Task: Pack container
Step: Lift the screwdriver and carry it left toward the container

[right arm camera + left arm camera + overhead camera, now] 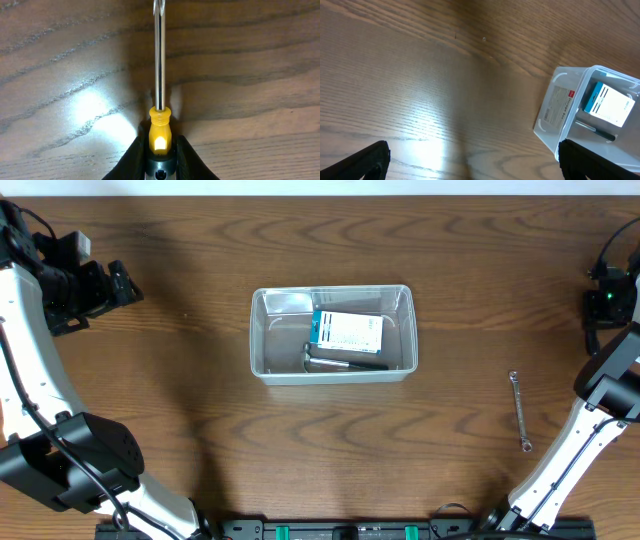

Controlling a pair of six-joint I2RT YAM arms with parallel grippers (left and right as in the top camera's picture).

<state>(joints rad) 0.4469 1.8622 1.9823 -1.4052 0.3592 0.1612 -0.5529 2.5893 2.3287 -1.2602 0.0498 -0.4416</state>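
Observation:
The clear plastic container [262, 330] stands mid-table, and its near corner [560, 107] shows at the right of the left wrist view. Inside it lie a blue-and-white box [347, 332] and a dark-handled tool [340, 363]. Far to its left, my left gripper [115, 285] hovers over bare wood; it [472, 160] stands open with nothing between its fingers. At the table's far right edge, my right gripper [160, 142] is shut on the handle of a yellow-collared screwdriver [159, 60], whose steel shaft points away over the wood. In the overhead view the arm hides most of the screwdriver.
A slim steel wrench [520, 410] lies on the table right of the container, near the right arm's base. Bare wood lies between the container and both arms.

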